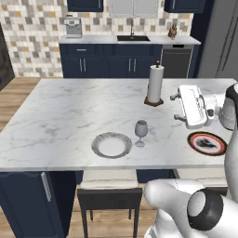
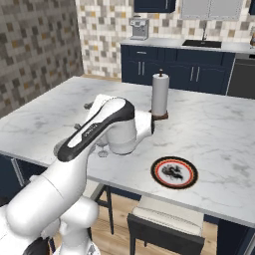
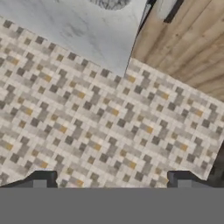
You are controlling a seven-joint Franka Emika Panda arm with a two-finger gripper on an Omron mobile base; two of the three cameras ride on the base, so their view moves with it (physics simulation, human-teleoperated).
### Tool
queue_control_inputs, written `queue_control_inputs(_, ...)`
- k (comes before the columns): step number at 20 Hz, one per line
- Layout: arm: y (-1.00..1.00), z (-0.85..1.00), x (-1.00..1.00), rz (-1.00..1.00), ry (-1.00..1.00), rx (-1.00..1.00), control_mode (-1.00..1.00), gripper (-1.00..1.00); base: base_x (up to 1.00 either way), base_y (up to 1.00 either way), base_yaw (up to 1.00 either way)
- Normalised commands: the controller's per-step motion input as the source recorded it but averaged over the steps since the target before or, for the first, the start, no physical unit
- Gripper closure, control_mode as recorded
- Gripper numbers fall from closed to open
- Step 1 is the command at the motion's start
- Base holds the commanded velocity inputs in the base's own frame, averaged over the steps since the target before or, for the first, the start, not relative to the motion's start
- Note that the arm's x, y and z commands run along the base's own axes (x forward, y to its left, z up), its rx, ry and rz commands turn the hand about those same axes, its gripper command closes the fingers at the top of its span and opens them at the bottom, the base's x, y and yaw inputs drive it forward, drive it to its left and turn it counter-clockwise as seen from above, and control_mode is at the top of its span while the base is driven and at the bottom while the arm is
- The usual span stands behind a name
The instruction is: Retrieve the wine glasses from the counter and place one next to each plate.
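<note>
One wine glass (image 1: 141, 132) stands upright on the marble island, just right of the white plate (image 1: 111, 145); in the right base view my arm hides all but its foot (image 2: 103, 153). The red-rimmed plate (image 1: 207, 143) (image 2: 174, 172) lies near the island's front edge, further right. My gripper (image 1: 176, 107) (image 2: 82, 117) hovers above the island between the glass and the red-rimmed plate, pointing left. It is open and holds nothing. In the hand view its fingertips (image 3: 41, 180) stand wide apart against a tiled wall. The counter (image 1: 97, 40) (image 2: 164, 43) with the black sink runs along the back wall.
A paper-towel roll (image 1: 155, 85) (image 2: 160, 94) stands upright on the island just behind the gripper. A coffee machine (image 1: 73, 27) sits on the counter's left end. A stool (image 1: 109, 188) is tucked under the island's front edge. Wood floor lies to the left.
</note>
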Motion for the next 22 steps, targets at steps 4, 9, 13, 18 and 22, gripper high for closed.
queue_control_inputs(4, 0.15, 0.51, -0.58, 0.06, -0.19, 0.02, 1.0, -1.0, -0.25, 0.06, 0.01)
queue_control_inputs(9, 0.0, 0.0, 0.0, 0.0, 0.0, 0.0, 1.0, -1.0, -1.0, 0.35, 0.03)
queue_control_inputs(13, 0.0, 0.0, 0.0, 0.0, 0.0, 0.0, 1.0, -1.0, -1.0, 0.82, 0.0)
queue_control_inputs(18, 0.0, 0.0, 0.0, 0.0, 0.0, 0.0, 1.0, -1.0, -0.49, 1.0, 0.0)
queue_control_inputs(22, 0.0, 0.0, 0.0, 0.0, 0.0, 0.0, 1.0, -1.0, 0.04, 1.0, -0.03)
